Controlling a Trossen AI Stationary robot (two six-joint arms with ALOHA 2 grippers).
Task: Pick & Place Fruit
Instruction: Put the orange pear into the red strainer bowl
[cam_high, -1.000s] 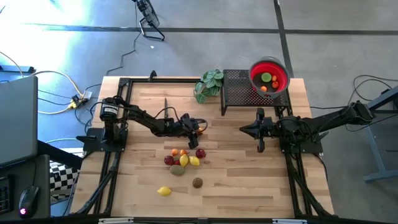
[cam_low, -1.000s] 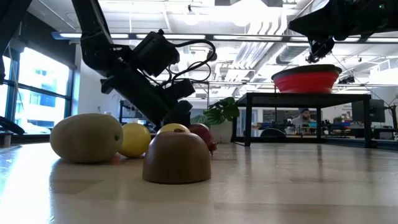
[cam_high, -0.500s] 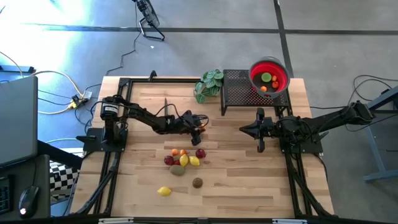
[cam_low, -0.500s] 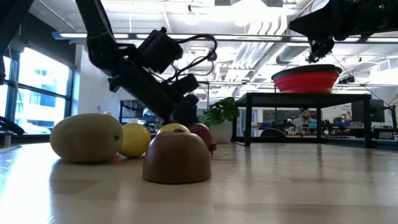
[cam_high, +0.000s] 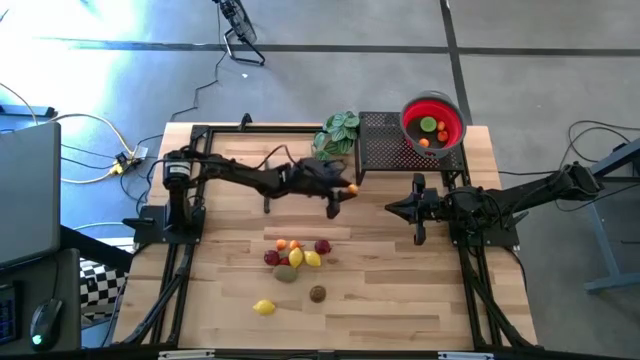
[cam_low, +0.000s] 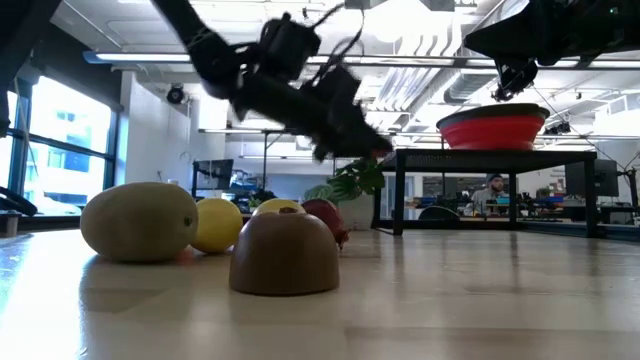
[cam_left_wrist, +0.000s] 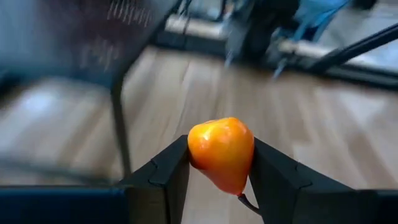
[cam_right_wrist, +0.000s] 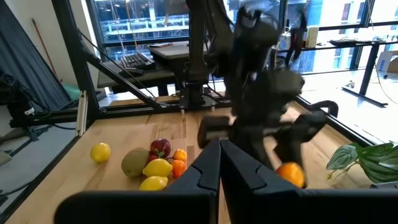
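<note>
Wooden table (cam_high: 400, 290): left gripper (cam_left_wrist: 221, 163) clamps an orange fruit (cam_left_wrist: 221, 152), motion-blurred; right gripper (cam_right_wrist: 219, 163), fingers pressed together, waits beside the rack (cam_high: 385, 145).

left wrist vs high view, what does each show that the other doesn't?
Left wrist only: the left gripper fingers clamped on both sides of the orange fruit, close up.

High view only: the red bowl with fruit inside on the black rack, the fruit cluster on the table, the leafy plant, the right gripper shut and waiting.

Both: the held orange fruit, wooden tabletop.
</note>
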